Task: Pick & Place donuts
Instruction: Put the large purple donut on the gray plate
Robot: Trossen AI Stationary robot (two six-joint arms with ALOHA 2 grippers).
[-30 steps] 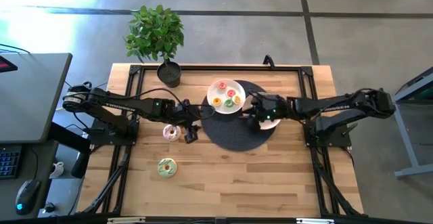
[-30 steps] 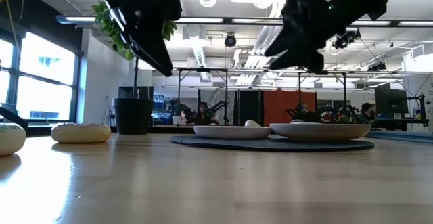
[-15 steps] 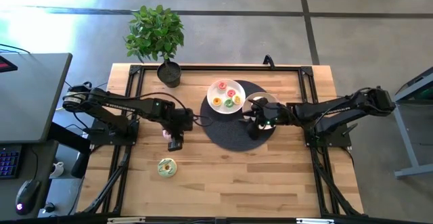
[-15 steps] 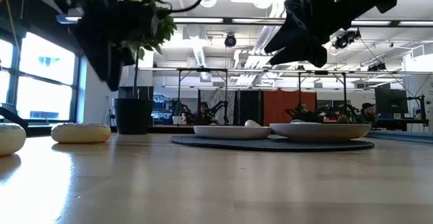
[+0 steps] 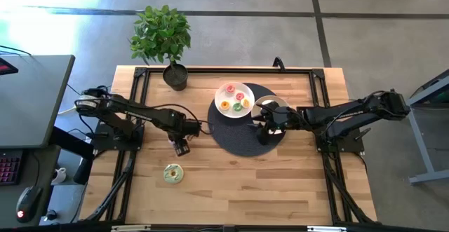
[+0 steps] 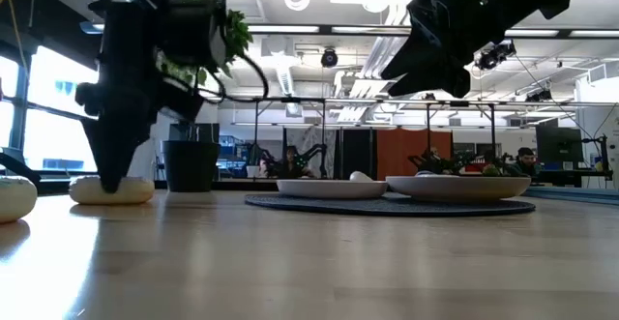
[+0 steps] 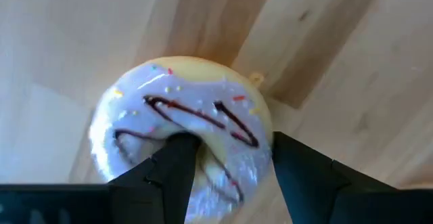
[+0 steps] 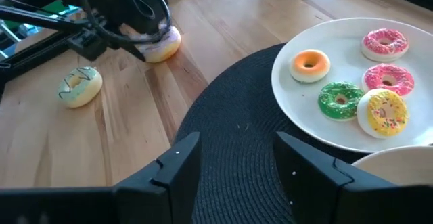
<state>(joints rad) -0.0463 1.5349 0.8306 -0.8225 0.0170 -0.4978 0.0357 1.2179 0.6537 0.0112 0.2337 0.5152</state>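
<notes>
A lavender-frosted donut (image 7: 183,122) with a dark drizzle and sprinkles lies flat on the wood table. My left gripper (image 7: 233,149) points down on it, open: one finger stands in the hole, the other outside the ring. In the low view the left gripper (image 6: 108,180) reaches down to the donut (image 6: 111,189). A green donut (image 5: 172,173) lies nearer the table's front. My right gripper (image 8: 237,146) hangs open and empty over the black mat (image 8: 230,176), beside a white plate (image 8: 284,95) holding several donuts. My left gripper comes from above, pointing down, with one finger (image 7: 177,160) in the lavender donut's hole and the other finger (image 7: 291,163) outside the ring's wall (image 7: 237,126). The donut lies flat on the table. Whether the fingers touch it, I cannot tell.
A second white plate (image 5: 270,106) sits on the round black mat (image 5: 231,139) under the right arm. A potted plant (image 5: 163,36) stands at the far edge. Bare wood stretches along the table's near side and right side.
My left gripper has moved toward the table's left, from beside the lavender donut to above it, tipped to point down and come down over the donut. The donut has stayed where it was.
</notes>
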